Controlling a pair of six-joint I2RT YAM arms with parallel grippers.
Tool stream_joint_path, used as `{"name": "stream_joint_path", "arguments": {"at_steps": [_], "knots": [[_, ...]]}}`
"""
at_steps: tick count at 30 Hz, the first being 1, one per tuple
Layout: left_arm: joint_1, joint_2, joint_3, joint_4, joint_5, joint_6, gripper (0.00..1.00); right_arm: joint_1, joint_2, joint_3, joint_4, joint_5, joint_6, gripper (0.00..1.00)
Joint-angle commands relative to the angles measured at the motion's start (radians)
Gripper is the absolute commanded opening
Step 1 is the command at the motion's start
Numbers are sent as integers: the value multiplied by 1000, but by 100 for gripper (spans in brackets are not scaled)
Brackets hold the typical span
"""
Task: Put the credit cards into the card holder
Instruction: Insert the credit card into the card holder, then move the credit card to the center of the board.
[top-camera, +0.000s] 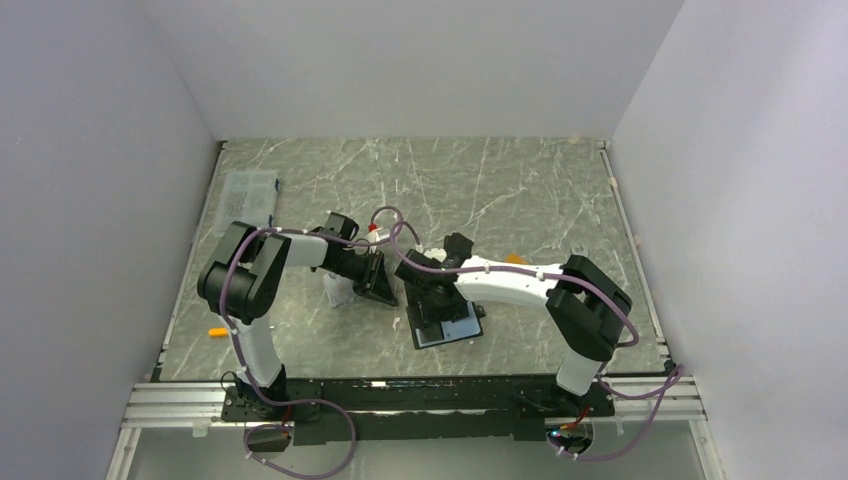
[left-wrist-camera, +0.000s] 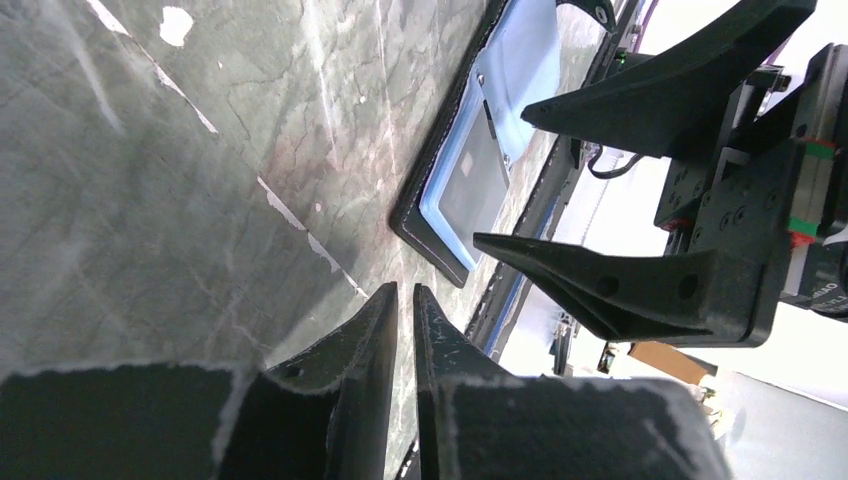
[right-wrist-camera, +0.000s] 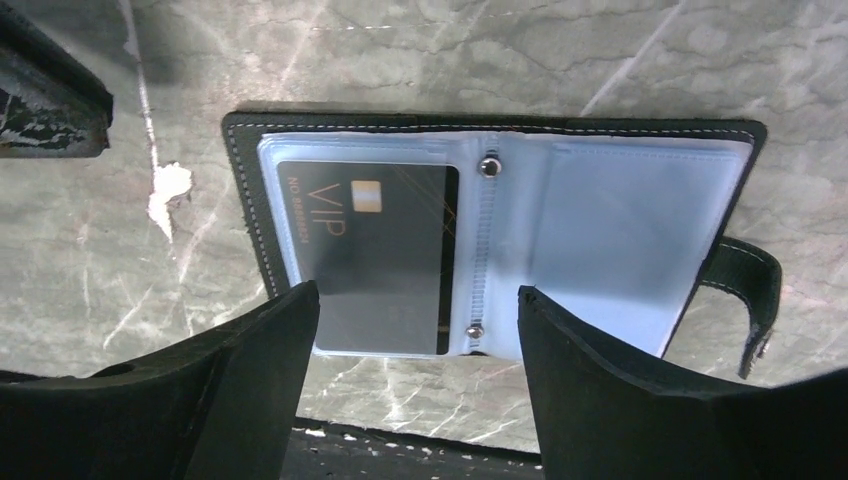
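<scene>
The card holder (right-wrist-camera: 620, 230) lies open and flat on the table, its snap tab to the right. A black "VIP" credit card (right-wrist-camera: 375, 250) sits in its left clear pocket. My right gripper (right-wrist-camera: 415, 310) is open and empty, hovering just above the holder's back part in the top view (top-camera: 432, 305). The holder (top-camera: 462, 328) shows below it there. My left gripper (left-wrist-camera: 403, 295) is shut and empty, low over bare table left of the holder (left-wrist-camera: 430, 240). An orange-tan card (top-camera: 515, 258) peeks out behind the right arm.
A clear plastic box (top-camera: 248, 195) stands at the back left. A small clear sleeve (top-camera: 340, 291) lies under the left arm. A small orange piece (top-camera: 217, 331) lies at the front left. The two grippers are close together mid-table.
</scene>
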Motion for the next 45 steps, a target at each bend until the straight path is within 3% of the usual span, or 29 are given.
{"name": "stream_joint_path", "arguments": {"at_steps": [1, 4, 10, 14, 22, 26, 30, 38, 43, 45], "knots": [[22, -37, 48, -24, 33, 31, 17, 1, -33, 12, 48, -72, -55, 78], [44, -34, 77, -53, 49, 46, 17, 7, -20, 13, 75, -102, -84, 88], [88, -53, 93, -94, 28, 73, 17, 10, 31, 37, 84, -123, -106, 88], [105, -46, 93, -98, 33, 73, 17, 17, 68, 44, 78, -114, -92, 78], [115, -61, 90, -97, 35, 76, 17, 16, 91, 80, 66, -71, -82, 48], [117, -67, 109, -125, 30, 96, 17, 16, 123, 151, 39, -50, -88, 63], [122, -63, 153, -194, 21, 139, 17, 11, 142, 208, -12, -25, -85, 85], [144, -28, 317, -379, 53, 273, 18, -24, 59, 190, -30, 12, -78, 91], [135, -60, 433, -448, 36, 341, 26, -231, -150, 77, 15, -77, -106, 92], [116, -70, 485, -480, 8, 366, 29, -343, -228, 11, 46, -128, -116, 99]]}}
